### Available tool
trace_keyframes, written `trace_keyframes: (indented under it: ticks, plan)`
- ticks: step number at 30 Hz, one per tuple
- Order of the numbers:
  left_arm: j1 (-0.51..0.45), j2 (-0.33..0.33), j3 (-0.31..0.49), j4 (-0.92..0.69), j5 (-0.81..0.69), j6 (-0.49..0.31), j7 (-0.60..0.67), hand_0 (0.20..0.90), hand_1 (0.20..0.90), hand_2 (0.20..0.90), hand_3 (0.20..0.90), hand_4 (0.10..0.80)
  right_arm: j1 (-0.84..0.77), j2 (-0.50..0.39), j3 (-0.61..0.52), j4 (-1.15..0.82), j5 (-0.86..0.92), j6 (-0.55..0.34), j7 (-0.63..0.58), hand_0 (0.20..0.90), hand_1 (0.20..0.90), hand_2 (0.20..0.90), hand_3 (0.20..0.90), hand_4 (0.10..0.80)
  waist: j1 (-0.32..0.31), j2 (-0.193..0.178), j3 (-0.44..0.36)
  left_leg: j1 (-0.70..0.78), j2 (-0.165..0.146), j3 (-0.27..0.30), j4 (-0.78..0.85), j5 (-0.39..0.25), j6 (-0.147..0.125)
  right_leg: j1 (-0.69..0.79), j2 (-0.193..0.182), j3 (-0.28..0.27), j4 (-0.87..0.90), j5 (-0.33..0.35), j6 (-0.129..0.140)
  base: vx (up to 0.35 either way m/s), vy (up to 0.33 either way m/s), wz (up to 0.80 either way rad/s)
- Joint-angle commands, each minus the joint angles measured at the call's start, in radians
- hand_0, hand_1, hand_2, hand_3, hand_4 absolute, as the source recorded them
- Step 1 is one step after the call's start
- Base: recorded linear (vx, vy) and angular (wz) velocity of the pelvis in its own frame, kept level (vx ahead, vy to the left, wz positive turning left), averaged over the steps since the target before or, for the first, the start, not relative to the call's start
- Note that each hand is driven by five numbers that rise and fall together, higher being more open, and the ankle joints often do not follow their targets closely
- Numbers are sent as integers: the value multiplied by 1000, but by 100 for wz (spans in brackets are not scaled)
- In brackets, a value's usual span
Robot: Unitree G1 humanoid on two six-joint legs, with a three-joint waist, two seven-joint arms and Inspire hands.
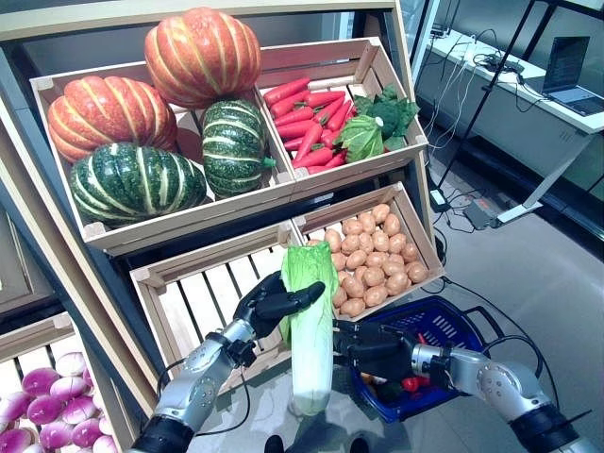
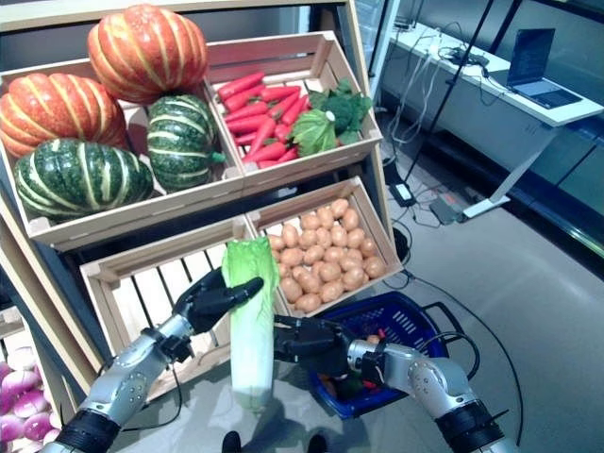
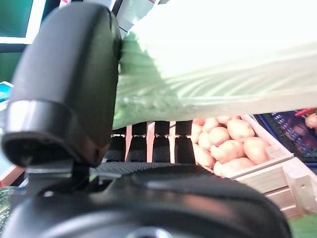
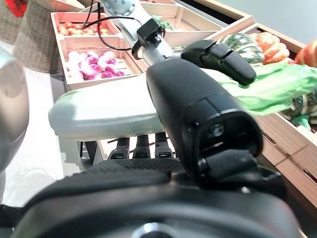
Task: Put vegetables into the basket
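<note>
Cabbage: a long napa cabbage (image 1: 311,326) stands upright in the air, leafy end up, in front of the lower crates and just left of the basket.
My left hand: my left hand (image 1: 274,304) has fingers and thumb curled round the upper green part.
My right hand: my right hand (image 1: 373,351) is open beside the pale stalk.
Basket: the blue basket (image 1: 451,326) sits on the floor at my right, some vegetables inside.
Nearest crates: potato crate (image 1: 377,264); empty slatted crate (image 1: 193,297).
Upper crates: pumpkins (image 1: 151,104), carrots (image 1: 307,118).
</note>
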Motion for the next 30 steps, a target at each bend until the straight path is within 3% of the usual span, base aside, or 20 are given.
trace_keyframes:
  ticks: [1,19,30]
  plan:
    - [-126,-34,5,-5,-32,-111,-16,300,300,300,300,400,-66,69,57,-97,78,14,151,900,900,900,900,800,17,-22,-48,17,26,-49,2,-62,-51,24,-63,-17,5,22,56,0,0,0]
    - [-144,-67,-28,-20,-57,-112,44,300,300,300,300,400,-111,151,145,-54,17,-81,-65,900,900,900,900,800,25,-17,-57,21,19,-58,2,-62,-48,29,-67,-14,5,22,55,0,0,0]
    - [-142,-81,-26,-42,-11,-142,158,300,300,300,300,400,-107,183,155,-52,-135,-164,-245,900,900,900,900,800,23,-14,-56,23,15,-62,2,-62,-44,30,-70,-9,5,22,53,0,0,0]
